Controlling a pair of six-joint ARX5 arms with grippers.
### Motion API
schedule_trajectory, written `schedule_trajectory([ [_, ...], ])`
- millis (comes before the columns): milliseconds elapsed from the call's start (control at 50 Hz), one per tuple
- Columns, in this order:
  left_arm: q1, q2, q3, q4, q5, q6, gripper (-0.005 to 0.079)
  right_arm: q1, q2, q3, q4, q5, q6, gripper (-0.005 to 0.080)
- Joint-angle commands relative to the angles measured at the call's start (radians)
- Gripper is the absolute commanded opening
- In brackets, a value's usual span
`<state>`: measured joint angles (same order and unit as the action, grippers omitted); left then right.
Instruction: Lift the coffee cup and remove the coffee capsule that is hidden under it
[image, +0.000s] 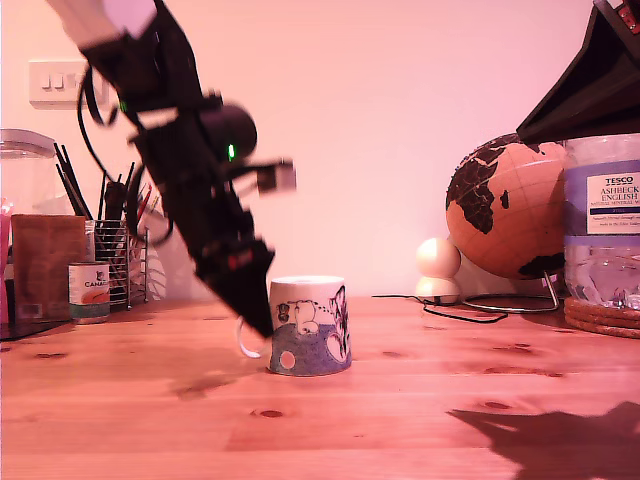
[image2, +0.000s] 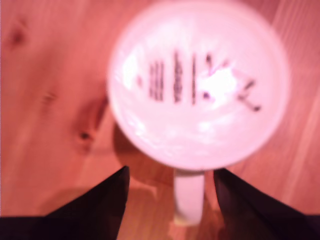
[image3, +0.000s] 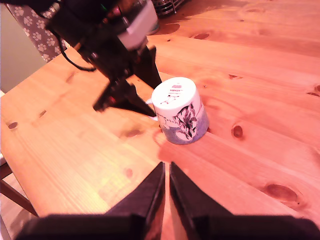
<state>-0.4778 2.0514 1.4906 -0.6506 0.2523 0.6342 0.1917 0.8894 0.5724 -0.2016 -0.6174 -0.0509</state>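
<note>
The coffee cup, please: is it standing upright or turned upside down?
Upside down: the coffee cup rests mouth-down on the table, and the first wrist view shows its printed base facing up.

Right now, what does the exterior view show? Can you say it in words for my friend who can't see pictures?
A white coffee cup with a cartoon animal sits upside down on a wooden table, and my first gripper, open, reaches down to its handle. Behind, at the exterior view's right, stand a globe and a water bottle; at its left, a small tin can.
</note>
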Motion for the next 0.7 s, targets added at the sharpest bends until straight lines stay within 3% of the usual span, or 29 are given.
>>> schedule_trajectory([
  [0,-0.002,0.034,0.006,0.003,0.001,0.022,0.0479,0.005,0.005,0.007,0.010,0.000,-0.003,-0.0012],
  [80,-0.002,0.034,0.006,0.005,0.002,0.032,0.0402,0.005,0.005,0.007,0.010,0.001,-0.003,-0.0012],
  [200,-0.002,0.034,0.021,-0.006,0.001,0.049,0.0217,0.005,0.006,0.007,0.010,0.001,-0.003,-0.0012],
  [480,-0.006,0.034,0.070,-0.027,0.009,0.049,-0.0015,0.005,0.044,0.007,0.011,0.001,-0.003,-0.0012],
  [680,-0.007,0.034,0.071,-0.041,0.021,0.056,-0.0024,0.005,0.056,0.007,0.027,0.001,-0.003,-0.0012],
])
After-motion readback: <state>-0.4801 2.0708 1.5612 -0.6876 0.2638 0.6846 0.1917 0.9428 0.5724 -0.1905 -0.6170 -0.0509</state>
